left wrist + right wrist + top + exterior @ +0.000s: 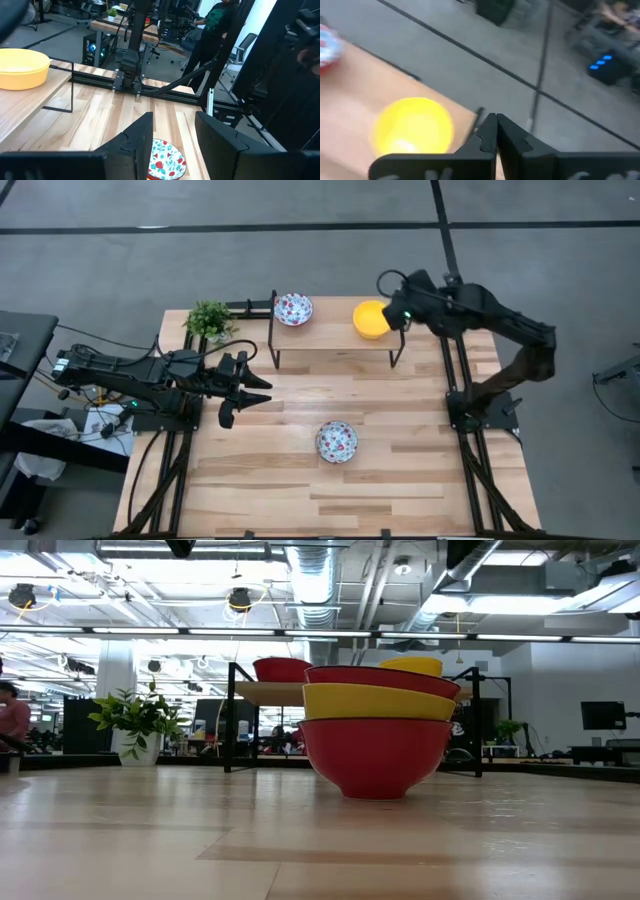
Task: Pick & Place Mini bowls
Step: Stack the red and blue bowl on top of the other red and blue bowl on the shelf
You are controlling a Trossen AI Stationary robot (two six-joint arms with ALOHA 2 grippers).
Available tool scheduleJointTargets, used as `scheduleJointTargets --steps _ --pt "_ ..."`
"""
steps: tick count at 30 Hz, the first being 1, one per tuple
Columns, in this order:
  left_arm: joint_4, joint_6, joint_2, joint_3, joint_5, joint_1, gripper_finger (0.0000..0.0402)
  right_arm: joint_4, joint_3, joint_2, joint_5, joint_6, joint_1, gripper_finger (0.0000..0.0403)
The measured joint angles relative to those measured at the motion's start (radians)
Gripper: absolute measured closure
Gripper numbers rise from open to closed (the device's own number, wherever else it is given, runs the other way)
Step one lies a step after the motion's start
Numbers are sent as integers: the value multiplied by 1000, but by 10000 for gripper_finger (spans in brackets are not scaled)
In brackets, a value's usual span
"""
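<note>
- Wooden counter (pixel 420 480) seen from above, with a small black-framed shelf (pixel 335 342) standing along its far edge.
- Two mini bowls up on that shelf: a floral bowl (pixel 293 308) toward its left end, a yellow bowl (pixel 371 319) toward its right end, well apart from each other.
- Stacked bowls (pixel 337 441) sitting out on the open counter, roughly centre and nearer the front; floral inside showing on top from above, and from the low view red, yellow, red rims nested together (pixel 378 740).
- Left tool (pixel 250 387) hanging over the left part of the counter, fingers spread, nothing between them; well apart from the stack, which peeks through the gap in the left wrist view (pixel 165 160).
- Right tool (pixel 392 313) reaching over the shelf's right end, just beside the yellow bowl; fingers pressed together with nothing pinched, tips meeting in the right wrist view (pixel 496 120) with the yellow bowl (pixel 414 125) right next to them.
- Green potted plant (pixel 209 320) at the far-left corner of the counter, beside the shelf.
- Person in a dark top (pixel 212 22) standing out in the room beyond the counter.
</note>
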Motion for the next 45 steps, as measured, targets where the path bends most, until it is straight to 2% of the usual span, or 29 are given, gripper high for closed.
scheduleJointTargets --steps 6,14,19,25,30,37,40,45 --pt "0 0 0 0 4 0 256 2 0 -44 -114 53 166 403" --pt "0 0 1 0 95 -8 256 65 -39 -20 -214 46 471 403" --pt "3 -26 24 -1 98 -41 256 225 -119 -8 -251 46 627 403" --pt "0 -31 75 -1 98 -94 256 513 -202 13 -324 35 753 403" --pt "10 -72 127 -1 98 -141 256 812 -261 42 -428 -46 818 403" --pt "90 -79 178 -1 98 -232 256 1205 -305 117 -645 -183 843 403" --pt "146 -79 190 -1 98 -272 256 1277 -316 151 -708 -191 836 403" --pt "185 -79 191 -1 98 -322 256 1335 -330 193 -744 -191 819 403"
